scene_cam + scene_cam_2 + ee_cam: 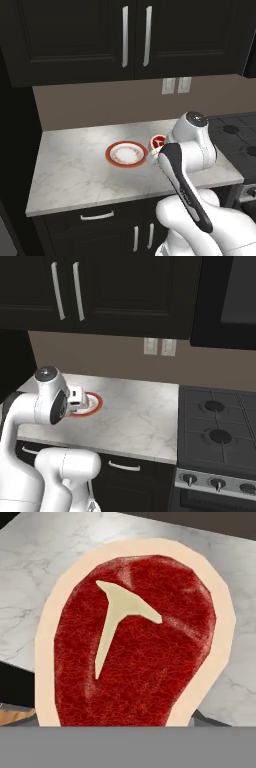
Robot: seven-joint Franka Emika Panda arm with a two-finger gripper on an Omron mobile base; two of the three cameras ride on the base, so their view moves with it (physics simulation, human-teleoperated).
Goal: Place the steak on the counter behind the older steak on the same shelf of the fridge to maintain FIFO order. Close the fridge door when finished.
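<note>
In the gripper, above the counter: the steak (158, 141) is seen as a small red, cream-rimmed cut just right of a red-rimmed plate (126, 153), partly hidden behind the arm's wrist.
Counter: the marble counter (75, 170) carries only the plate; a dark stove (217, 428) lies to its right.
Hand view of the steak: the steak (135, 637) is met face-on and very close, with a red centre, a pale T-shaped bone and a cream fat rim all round.
Direction from the fingers: the steak is judged to lie between them, with no sideways offset to be corrected.
Long axis: in the hand view the cut runs from the bottom edge up towards the top, slightly leaned; how that maps onto the room cannot be told.
Fingers: they are already pinching the steak.
Gripper: the hand (76, 398) is seen just right of the plate.
Step judged: the pick-up of the steak is in hand; fridge work is not yet begun.
</note>
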